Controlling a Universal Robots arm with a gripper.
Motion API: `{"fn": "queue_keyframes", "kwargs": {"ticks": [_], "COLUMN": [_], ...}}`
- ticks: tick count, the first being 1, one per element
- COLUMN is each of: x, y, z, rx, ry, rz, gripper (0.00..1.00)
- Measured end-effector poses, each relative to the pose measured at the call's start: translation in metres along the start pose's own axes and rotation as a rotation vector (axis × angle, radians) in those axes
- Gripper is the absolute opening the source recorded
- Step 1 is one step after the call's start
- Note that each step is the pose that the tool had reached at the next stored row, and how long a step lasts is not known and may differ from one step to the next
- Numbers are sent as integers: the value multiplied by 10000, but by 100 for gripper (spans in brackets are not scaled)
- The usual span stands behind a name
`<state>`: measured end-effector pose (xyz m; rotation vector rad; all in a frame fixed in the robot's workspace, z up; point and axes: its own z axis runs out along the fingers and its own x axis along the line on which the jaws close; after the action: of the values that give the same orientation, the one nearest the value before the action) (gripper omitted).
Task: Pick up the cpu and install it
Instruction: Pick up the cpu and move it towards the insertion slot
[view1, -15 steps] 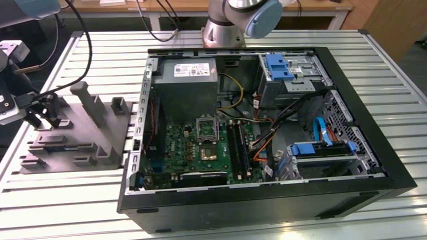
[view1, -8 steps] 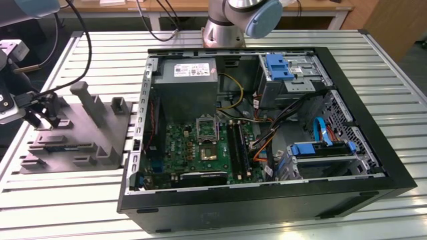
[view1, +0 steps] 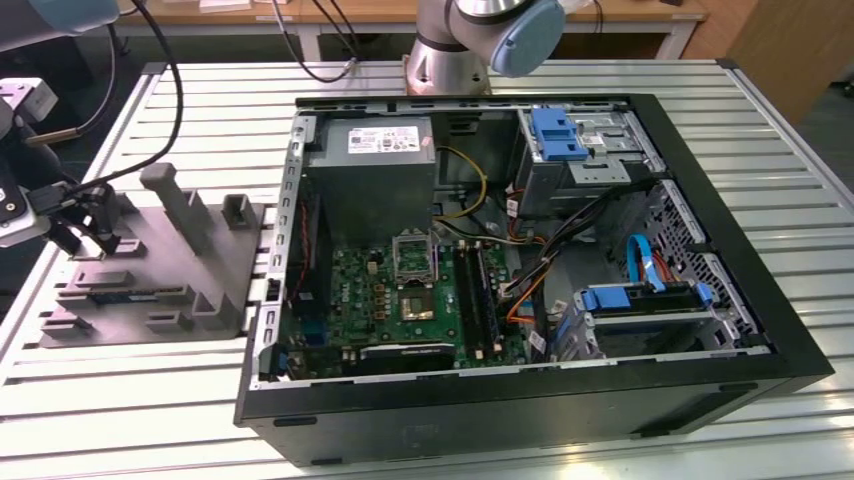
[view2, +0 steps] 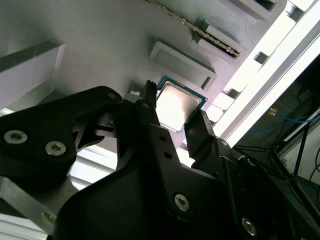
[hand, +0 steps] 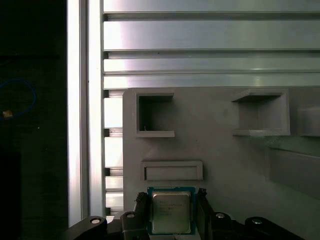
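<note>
The cpu (hand: 171, 212) is a small square chip with a pale metal top and green rim. It is held above the grey tray (hand: 220, 165). My gripper (hand: 171, 201) straddles it, one dark finger pressed against each of two opposite edges. In the second wrist view the cpu (view2: 176, 106) shows between the same fingers (view2: 150, 107), with the gripper (view2: 172, 107) right over it. In the exterior view my gripper (view1: 87, 240) is down at the tray (view1: 147, 300), at that view's left. The green motherboard (view1: 387, 300) with its metal-framed socket (view1: 418, 303) lies inside the open computer case.
The black case (view1: 534, 400) fills the middle and the exterior view's right, with a grey power-supply box (view1: 380, 150), cables and blue drive brackets (view1: 557, 133). Upright posts (view1: 174, 200) rise from the tray beside my gripper. The slatted metal table (view1: 134, 400) runs under everything.
</note>
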<state>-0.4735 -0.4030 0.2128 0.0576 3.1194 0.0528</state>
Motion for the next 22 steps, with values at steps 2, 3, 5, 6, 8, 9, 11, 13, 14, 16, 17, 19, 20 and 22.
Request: {"fn": "queue_keyframes", "kwargs": {"ticks": [2,3,5,6,8,9,11,13,14,16,17,19,20,22], "x": [0,0,0,0,0,0,0,-1,-1,-1,-1,-1,-1,-1], "y": [0,0,0,0,0,0,1,1,1,1,1,1,1,1], "z": [0,0,0,-1,-6,-11,-20,-23,-25,-28,-29,-34,-37,-43], "rx": [1,1,12,11,12,13,12,10,11,11,12,12,12,13], "ry": [0,0,-1,-1,-1,2,-1,-4,-2,-1,-1,0,0,1], "rz": [0,1,0,0,1,0,1,1,1,0,0,1,0,0], "gripper": [47,47,47,47,47,47,47,47,47,47,47,47,47,47]}}
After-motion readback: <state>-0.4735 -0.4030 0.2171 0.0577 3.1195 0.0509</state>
